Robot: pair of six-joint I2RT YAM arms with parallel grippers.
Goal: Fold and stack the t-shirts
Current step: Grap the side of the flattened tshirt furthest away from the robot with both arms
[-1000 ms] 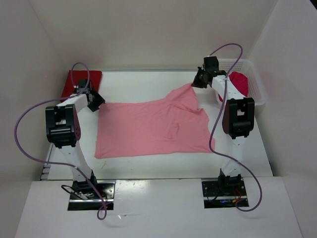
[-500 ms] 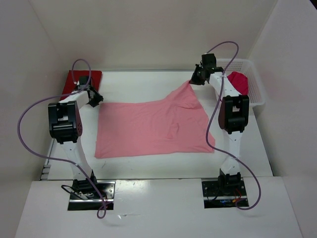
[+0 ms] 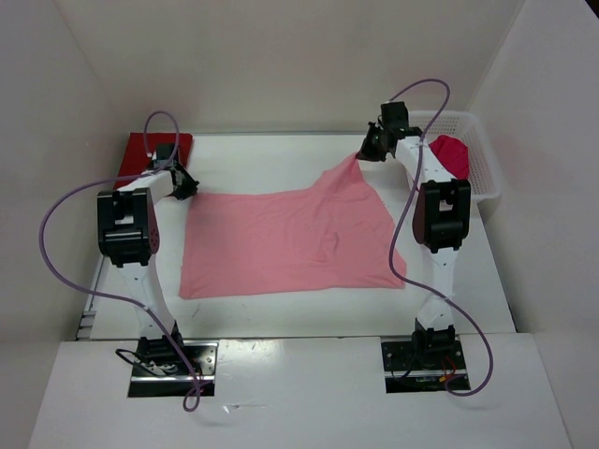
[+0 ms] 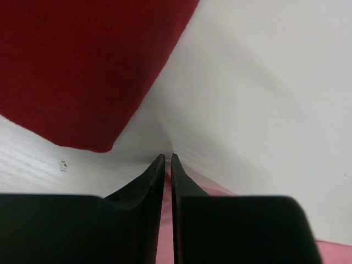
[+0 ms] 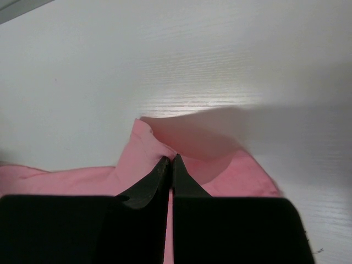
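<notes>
Where the two arms are bolted at the near edge, the white surface [image 3: 281, 168] begins. The left arm [image 3: 126, 229] rises along its left side, and the right arm [image 3: 440, 215] rises to the right of the cloth.

The light pink t-shirt [image 3: 281, 248] lies spread flat across the middle, with its far right corner raised off the surface. The right end effector [image 3: 363, 154] is clamped on that raised corner, and cloth is bunched at its tips.

The left end effector [image 3: 184, 187] sits at the shirt's far left corner. Its fingers are drawn to a thin slit with pink cloth in it.

Just beyond it, in the far left corner, the dark red t-shirt [image 3: 140, 154] lies folded flat. At the far right, a white mesh basket [image 3: 489, 178] holds the magenta-crimson t-shirt [image 3: 452, 154], partly hidden behind the right arm.
</notes>
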